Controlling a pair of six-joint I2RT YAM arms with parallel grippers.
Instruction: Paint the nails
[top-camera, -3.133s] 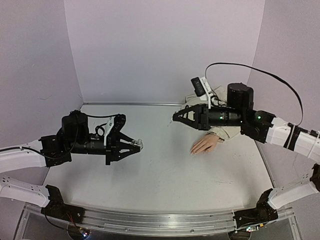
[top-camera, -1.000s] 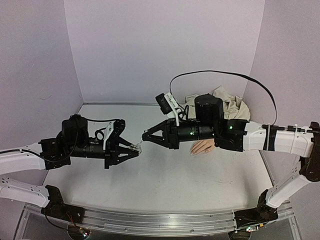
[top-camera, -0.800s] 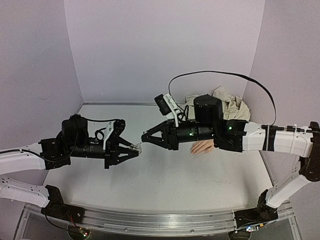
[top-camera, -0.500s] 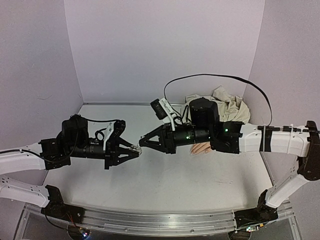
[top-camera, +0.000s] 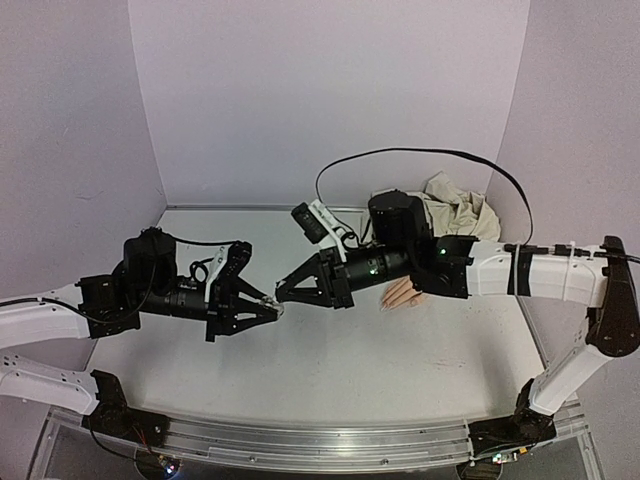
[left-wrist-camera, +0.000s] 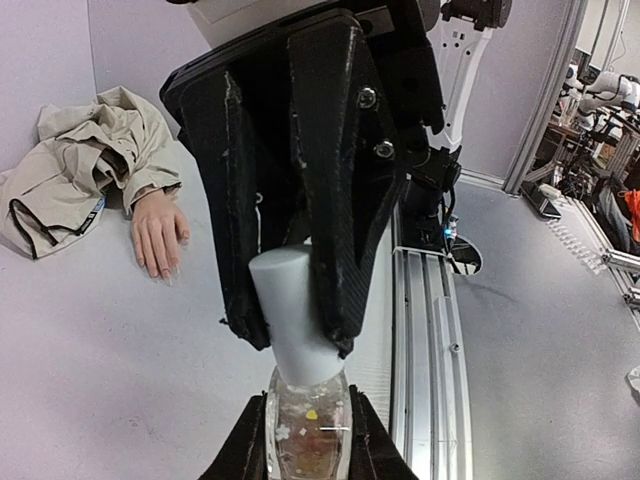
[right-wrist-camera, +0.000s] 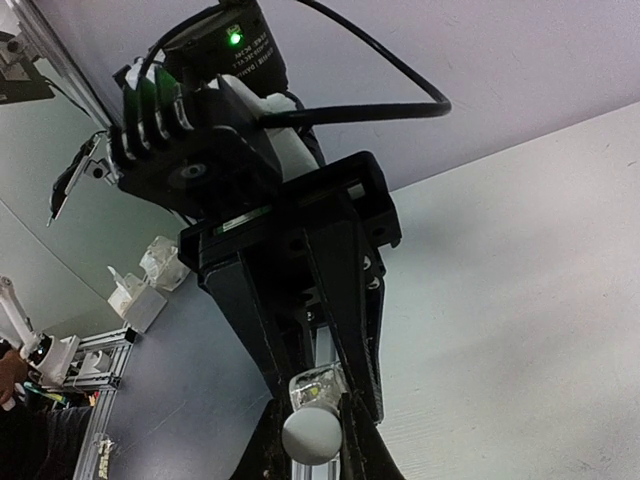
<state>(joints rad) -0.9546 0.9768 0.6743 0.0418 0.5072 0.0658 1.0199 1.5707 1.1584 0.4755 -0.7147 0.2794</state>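
Shows a pale table (top-camera: 330, 350) filling the lower half of the overhead view, with lilac walls (top-camera: 330, 100) behind. Has the right arm (top-camera: 540, 275) stretched in from the right edge to mid-frame and the left arm (top-camera: 60, 315) coming in from the lower left edge, to a meeting point just left of centre above the table. Places a crumpled beige jacket (top-camera: 455, 205) at the upper right of the table against the back wall, partly behind the right arm. Shows the mannequin hand (left-wrist-camera: 158, 230) lying flat, palm down, at the end of the jacket's sleeve: right of centre from above and half covered by the right arm, upper left in the left wrist view, well apart from both grippers. Finds the left gripper (left-wrist-camera: 307, 450) clamped on the body of a small clear bottle (left-wrist-camera: 307, 425) at bottom centre of the left wrist view, with coloured flecks inside the glass. Finds the right gripper (right-wrist-camera: 312, 440) closed snugly on the bottle's white cap (left-wrist-camera: 290, 310), a finger against each side, with no gap visible in either wrist view. Locates the nails (left-wrist-camera: 163, 268) at the fingertips of the mannequin hand, too small to tell any finish.
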